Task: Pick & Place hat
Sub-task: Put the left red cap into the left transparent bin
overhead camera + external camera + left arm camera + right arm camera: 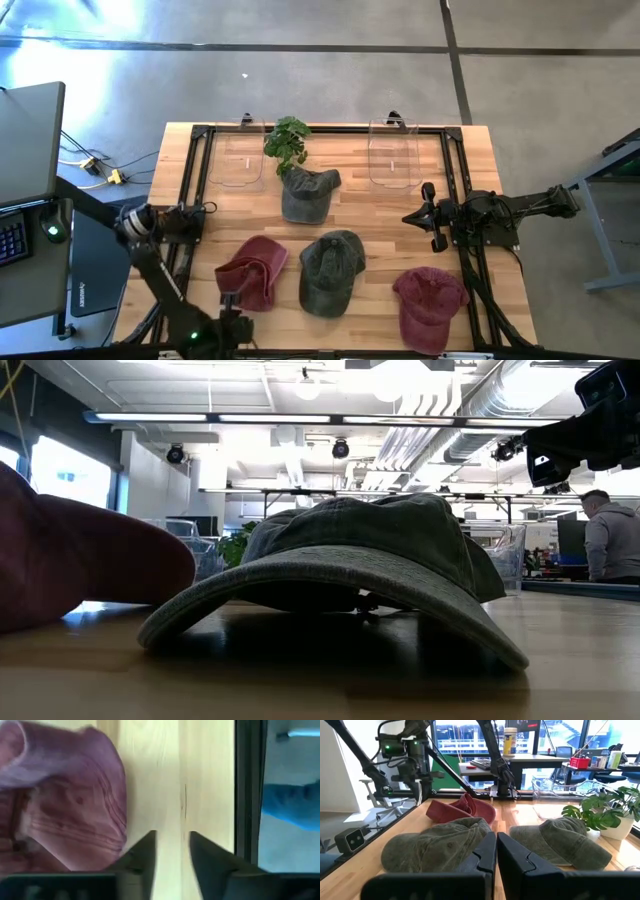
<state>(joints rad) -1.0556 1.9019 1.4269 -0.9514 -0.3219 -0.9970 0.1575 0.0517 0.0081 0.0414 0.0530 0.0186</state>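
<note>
Four caps spread over the wooden table (470,170), apart from one another, presumably so each can be picked singly.

At far left, the left gripper (228,305) low over the near edge, just beside the left red cap (255,270); in its wrist view, fingers (142,857) a narrow gap apart above bare wood, holding nothing, the red fabric alongside rather than between them. Probably lined up for a grasp on that cap, or merely parked beside it; cannot tell which.

Next, the middle green cap (330,270), brim toward the near edge, lying flat and free. Behind it, the rear green cap (305,192) beside a small potted plant (287,140), with two clear containers (240,160) along the far edge, likely the drop spots.

Further right, the right red cap (430,305) near the front corner, untouched.

At right, the right gripper (430,217) raised above the table, aimed across toward the green caps; in its wrist view, fingers (485,855) almost touching, nothing between them. Seemingly waiting, well apart from every cap.

No cap lifted yet; task judged barely begun.
</note>
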